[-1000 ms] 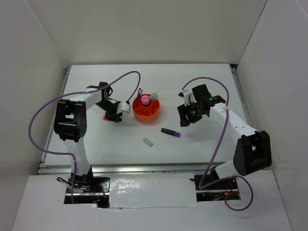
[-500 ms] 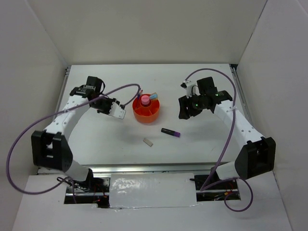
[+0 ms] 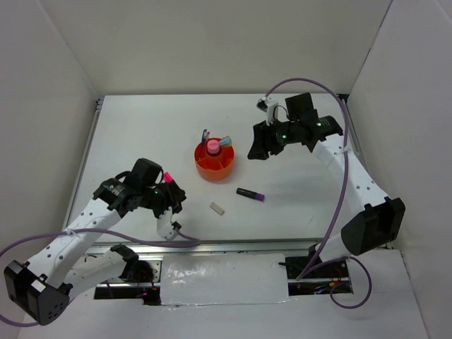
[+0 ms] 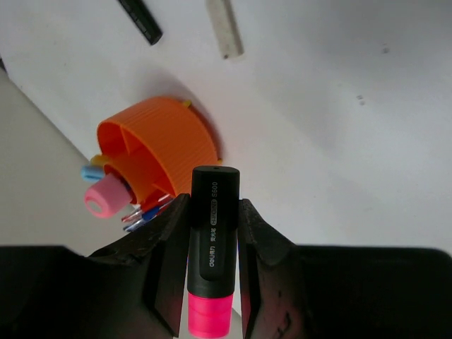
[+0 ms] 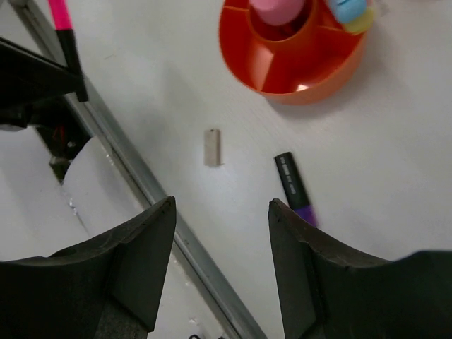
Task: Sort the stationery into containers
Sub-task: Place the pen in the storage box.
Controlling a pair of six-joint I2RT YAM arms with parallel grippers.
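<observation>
My left gripper (image 3: 170,191) is shut on the pink-black marker (image 4: 212,240) and holds it above the table, near-left of the orange organizer (image 3: 216,162); the marker's pink end (image 3: 168,176) shows from above. The organizer (image 4: 159,152) holds a pink cylinder (image 4: 104,198), a light blue marker (image 4: 92,171) and thin blue pens (image 4: 145,215). My right gripper (image 3: 258,146) is open and empty, raised just right of the organizer (image 5: 293,60). A purple-black marker (image 3: 251,194) and a grey-white eraser (image 3: 217,207) lie on the table in front of the organizer; both also show in the right wrist view, marker (image 5: 293,187) and eraser (image 5: 212,147).
A metal rail (image 3: 212,245) runs along the table's near edge. White walls enclose the table on the left, back and right. Purple cables loop from both arms.
My left gripper lifted the pink-black marker from beside the organizer and swung toward the near-left. My right gripper moved further back and left, closer to the organizer.
</observation>
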